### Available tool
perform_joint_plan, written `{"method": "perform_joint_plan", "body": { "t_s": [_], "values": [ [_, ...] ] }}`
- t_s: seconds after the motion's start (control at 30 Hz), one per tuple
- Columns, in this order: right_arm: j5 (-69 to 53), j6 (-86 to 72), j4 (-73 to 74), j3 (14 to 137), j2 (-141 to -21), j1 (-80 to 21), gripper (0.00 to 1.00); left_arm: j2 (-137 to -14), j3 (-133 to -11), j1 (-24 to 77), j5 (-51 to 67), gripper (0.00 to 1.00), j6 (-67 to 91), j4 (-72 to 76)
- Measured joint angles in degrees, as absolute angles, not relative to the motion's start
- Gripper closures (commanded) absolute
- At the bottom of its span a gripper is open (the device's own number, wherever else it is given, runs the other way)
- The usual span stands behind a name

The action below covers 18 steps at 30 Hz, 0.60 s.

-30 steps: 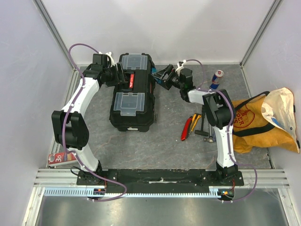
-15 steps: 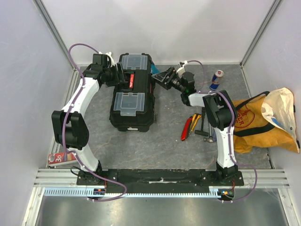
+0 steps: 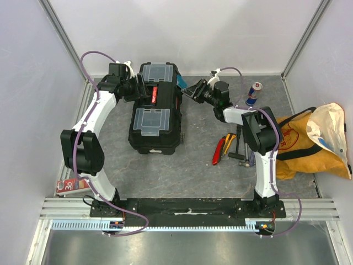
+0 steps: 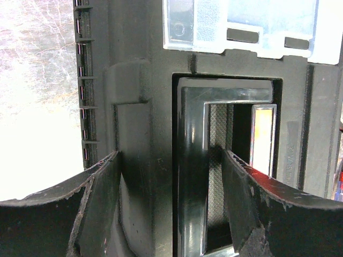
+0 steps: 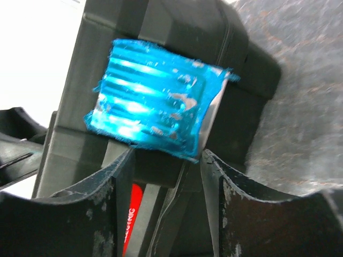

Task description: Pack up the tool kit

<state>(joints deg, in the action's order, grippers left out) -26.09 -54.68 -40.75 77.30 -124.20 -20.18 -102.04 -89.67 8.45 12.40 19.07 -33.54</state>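
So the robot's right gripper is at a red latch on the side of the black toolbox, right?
Not quite: the latch is blue, not red. The right wrist view shows it bright blue, just ahead of the right gripper, on the side of the black toolbox.

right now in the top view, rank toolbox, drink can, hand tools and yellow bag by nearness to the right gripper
From the right gripper:
1. toolbox, immediately to its left
2. drink can, off to its right, and hand tools, nearer the arm bases: too close to call
3. yellow bag, at the far right
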Motion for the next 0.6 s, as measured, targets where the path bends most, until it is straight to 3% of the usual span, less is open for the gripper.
{"method": "perform_joint_plan", "body": {
  "t_s": [0.33, 0.6],
  "values": [
    [-15.7, -40.7, -35.4, 81.8, -123.0, -23.5, 0.43, -102.0, -88.8, 8.2, 13.5, 0.26, 19.1, -31.7],
    [0.6, -29.9, -29.6, 85.6, -122.1, -27.7, 0.43, -102.5, -88.0, 8.1, 13.6, 0.26, 19.6, -28.0]
  ]
}}
